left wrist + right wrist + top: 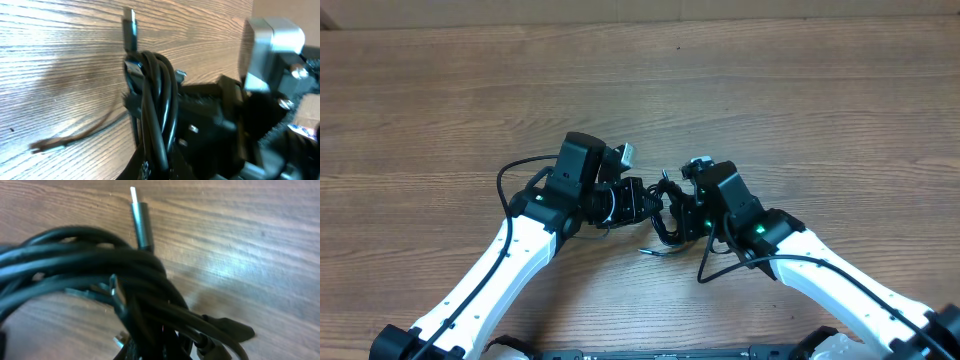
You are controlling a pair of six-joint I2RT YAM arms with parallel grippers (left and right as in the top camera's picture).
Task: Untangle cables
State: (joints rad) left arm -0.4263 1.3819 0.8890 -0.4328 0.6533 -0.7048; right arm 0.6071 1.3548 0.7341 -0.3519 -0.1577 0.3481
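Note:
The cables (666, 226) form a tangled black bundle between my two arms at the table's middle. My left gripper (644, 203) comes in from the left and is shut on the cables. From the right, my right gripper (683, 216) is shut on the same bundle, almost touching the left one. In the left wrist view the cables (156, 100) loop upright out of the jaws, with a dark plug (130, 31) sticking up. The right wrist view shows the knotted cables (125, 275), a silver-tipped plug (140, 220) pointing away and a black plug (231, 328) sticking out above the wood. The jaws are partly hidden under the cords.
The wooden table (800, 100) stretches all round the arms. A loose cable end (655, 250) trails toward the front edge. The arms' own thicker wires loop out at the left (508, 176) and right (712, 266).

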